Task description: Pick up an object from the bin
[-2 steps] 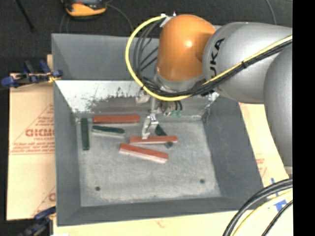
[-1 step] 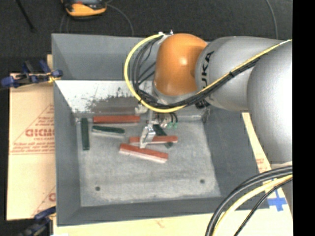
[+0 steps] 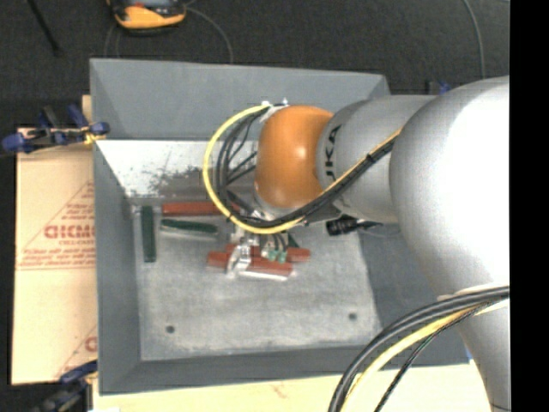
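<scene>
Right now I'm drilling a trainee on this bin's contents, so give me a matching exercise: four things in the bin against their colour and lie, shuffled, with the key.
A. leftmost strip
B. rearmost bar
C. stick just in front of that bar
D. cluster under the end effector

1. red and white
2. green, crosswise
3. dark green, front to back
4. red-brown, crosswise

Pairs: A-3, B-4, C-2, D-1.

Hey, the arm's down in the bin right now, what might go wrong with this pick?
The end effector sits low over a tight cluster of red pieces, so it may catch two at once or push them apart. The cables partly hide the contact point from the camera, so a miss might be hard to see.
</scene>
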Controlling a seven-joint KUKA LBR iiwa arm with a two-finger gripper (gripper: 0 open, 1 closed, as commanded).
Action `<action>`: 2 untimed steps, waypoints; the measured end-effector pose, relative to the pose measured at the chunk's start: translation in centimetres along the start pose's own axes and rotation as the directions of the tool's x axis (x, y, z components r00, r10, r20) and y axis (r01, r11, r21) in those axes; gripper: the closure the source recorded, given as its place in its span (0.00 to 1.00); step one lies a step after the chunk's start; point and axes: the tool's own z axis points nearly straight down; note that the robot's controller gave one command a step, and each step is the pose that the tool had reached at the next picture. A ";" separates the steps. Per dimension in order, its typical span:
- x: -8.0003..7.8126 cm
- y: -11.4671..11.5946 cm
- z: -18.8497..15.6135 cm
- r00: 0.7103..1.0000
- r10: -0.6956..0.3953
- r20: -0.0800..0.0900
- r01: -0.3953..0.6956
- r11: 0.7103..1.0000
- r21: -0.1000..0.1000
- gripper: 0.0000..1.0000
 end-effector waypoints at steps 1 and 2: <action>0.0 0.0 0.0 1.000 0.001 0.000 -0.001 1.000 0.000 1.00; 2.1 1.5 -13.6 1.000 0.029 0.008 -0.029 1.000 -0.001 1.00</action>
